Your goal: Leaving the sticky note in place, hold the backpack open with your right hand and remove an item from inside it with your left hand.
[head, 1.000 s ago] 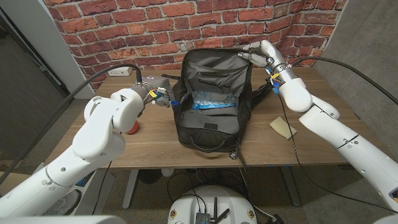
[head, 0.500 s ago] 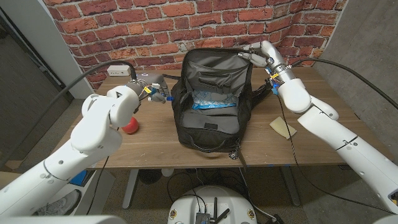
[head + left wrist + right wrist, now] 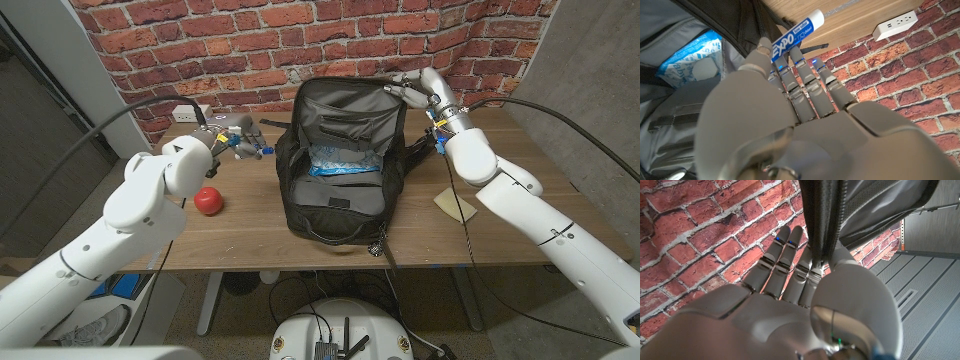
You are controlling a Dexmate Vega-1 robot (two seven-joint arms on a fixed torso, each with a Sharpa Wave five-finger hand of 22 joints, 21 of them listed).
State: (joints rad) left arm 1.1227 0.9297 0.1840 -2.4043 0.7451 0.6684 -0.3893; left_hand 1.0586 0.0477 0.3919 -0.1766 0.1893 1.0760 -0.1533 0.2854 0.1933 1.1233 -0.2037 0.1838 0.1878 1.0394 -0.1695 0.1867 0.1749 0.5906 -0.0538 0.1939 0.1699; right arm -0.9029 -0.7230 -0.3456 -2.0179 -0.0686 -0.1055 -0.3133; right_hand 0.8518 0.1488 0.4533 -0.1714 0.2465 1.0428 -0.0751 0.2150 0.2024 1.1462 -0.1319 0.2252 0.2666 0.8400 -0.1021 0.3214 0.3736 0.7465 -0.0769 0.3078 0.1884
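The black backpack (image 3: 340, 165) stands open in the middle of the table, and a blue-and-white packet (image 3: 338, 162) lies inside it. My right hand (image 3: 412, 84) grips the top edge of the raised flap (image 3: 860, 210), thumb on one side and fingers on the other. My left hand (image 3: 238, 141) hovers just to the left of the backpack, outside it. It pinches a white Expo marker (image 3: 795, 31) between thumb and fingers. The yellow sticky note (image 3: 455, 205) lies on the table to the right of the backpack.
A red ball (image 3: 207, 199) sits on the table left of the backpack, in the open. A white power strip (image 3: 190, 114) lies at the back left by the brick wall. The backpack's straps trail over the front edge.
My left arm has swung left and back, away from the backpack's side, carrying the marker. The red ball has come out from under it. My right hand keeps its hold on the flap.
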